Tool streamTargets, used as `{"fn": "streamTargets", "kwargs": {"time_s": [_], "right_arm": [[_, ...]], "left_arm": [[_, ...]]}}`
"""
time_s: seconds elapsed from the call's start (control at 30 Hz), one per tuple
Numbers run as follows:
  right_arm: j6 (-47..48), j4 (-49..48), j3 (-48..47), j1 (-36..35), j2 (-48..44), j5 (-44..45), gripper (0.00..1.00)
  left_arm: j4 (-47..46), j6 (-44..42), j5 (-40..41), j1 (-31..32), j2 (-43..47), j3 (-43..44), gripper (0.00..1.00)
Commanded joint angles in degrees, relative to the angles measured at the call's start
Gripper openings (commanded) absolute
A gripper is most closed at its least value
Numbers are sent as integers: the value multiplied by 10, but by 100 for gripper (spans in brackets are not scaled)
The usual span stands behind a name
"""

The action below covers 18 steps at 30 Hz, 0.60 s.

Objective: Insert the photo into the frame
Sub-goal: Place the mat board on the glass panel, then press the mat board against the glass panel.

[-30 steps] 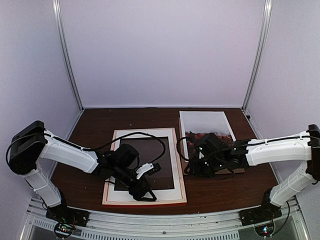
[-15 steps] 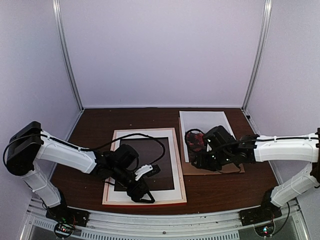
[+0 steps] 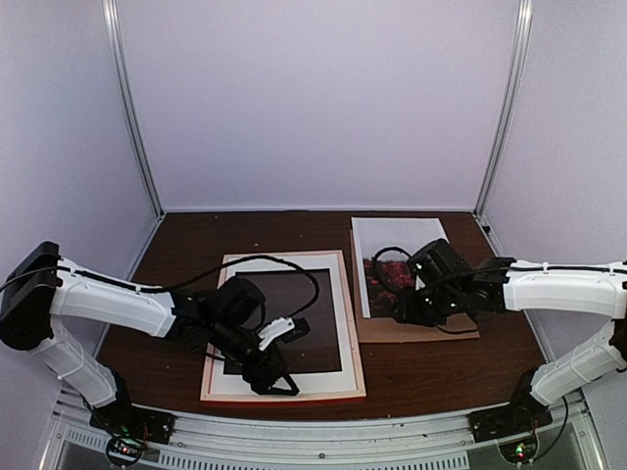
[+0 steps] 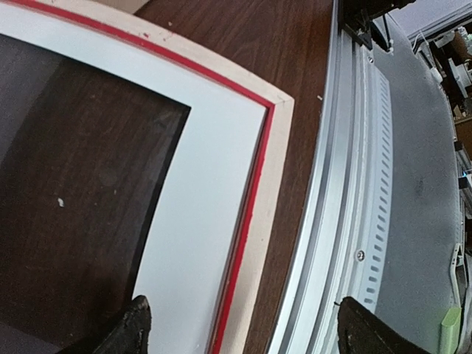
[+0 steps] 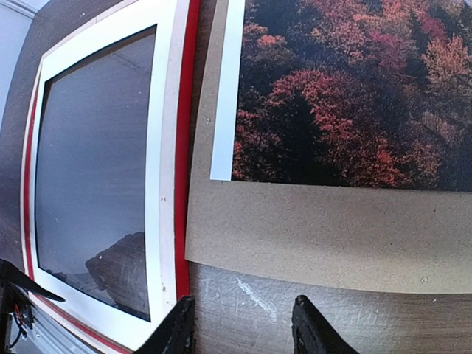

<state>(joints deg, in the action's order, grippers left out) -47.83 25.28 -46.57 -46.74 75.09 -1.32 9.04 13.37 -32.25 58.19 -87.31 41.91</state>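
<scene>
Meanwhile the left gripper (image 4: 247, 330) has shifted only slightly. It hangs spread wide above the near part of the frame (image 4: 267, 214) and its white mat board (image 4: 206, 221), gripping nothing. The right gripper (image 5: 247, 326) has risen from the photo (image 5: 346, 96), its fingers half apart and empty. I judge the photo is not yet picked up. It lies flat on the brown backing board (image 5: 324, 236), right of the frame, just ahead of those fingers.

A white mat board (image 3: 323, 380) with a cut-out window lies flat at 8 o'clock on the dark wooden table (image 3: 176, 255). A plain brown backing board (image 3: 411, 330) lies at 3 o'clock. A perforated aluminium rail (image 3: 323, 436) runs along 6 o'clock.
</scene>
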Motion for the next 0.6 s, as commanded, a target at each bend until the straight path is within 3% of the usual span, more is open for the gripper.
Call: {"fn": "streamTargets", "kwargs": {"time_s": [0.0,0.27,0.43,0.57], "right_arm": [[42,14,-23,5,-4,29,46],[110,26,-77,43,12,43,60],[151,27,-114,77,38,30,77],[180,26,-140,95,63,28,81]], "left_arm": [[4,-17,59,2,50,29,91],[71,-9,244,-45,50,124,98],[98,22,271,-116,18,190,98],[113,40,288,-171,-18,230,98]]}}
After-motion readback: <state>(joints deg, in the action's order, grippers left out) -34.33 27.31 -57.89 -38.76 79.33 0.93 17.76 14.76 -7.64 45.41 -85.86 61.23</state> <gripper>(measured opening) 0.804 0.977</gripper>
